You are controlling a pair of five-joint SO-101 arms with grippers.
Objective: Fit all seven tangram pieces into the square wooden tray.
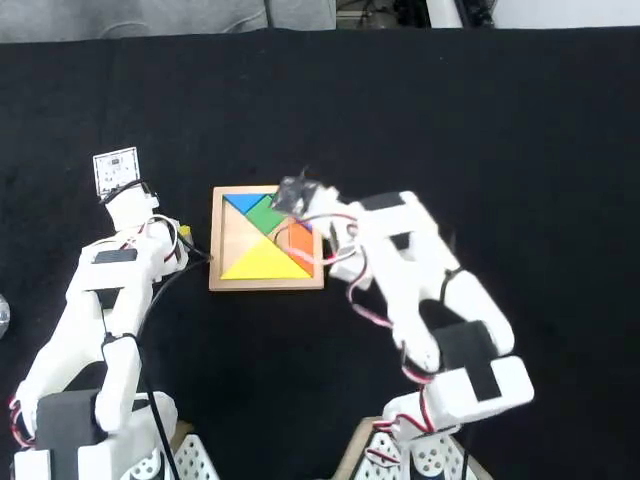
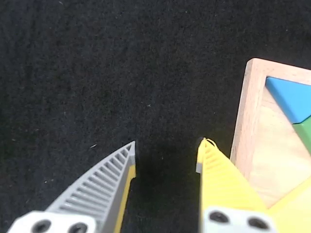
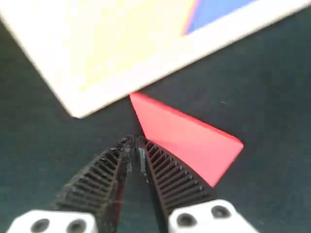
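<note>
The black surface (image 1: 500, 120) carries the wooden tray (image 1: 234, 245), partly filled. At its 9 o'clock edge the left tool (image 2: 167, 143) gapes, empty. Near its 4 o'clock corner the right tool (image 3: 134, 141) is pinched together on nothing; a red piece (image 3: 187, 138) lies just beside its tips, outside the tray.

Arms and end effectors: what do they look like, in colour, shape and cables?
The left arm and right arm are white shells with black motor blocks and loose red, white and black cables. The left end effector has one grey ribbed finger and one yellow finger. The right end effector has two black ribbed fingers. All taper to points from white bases with screw holes.
</note>
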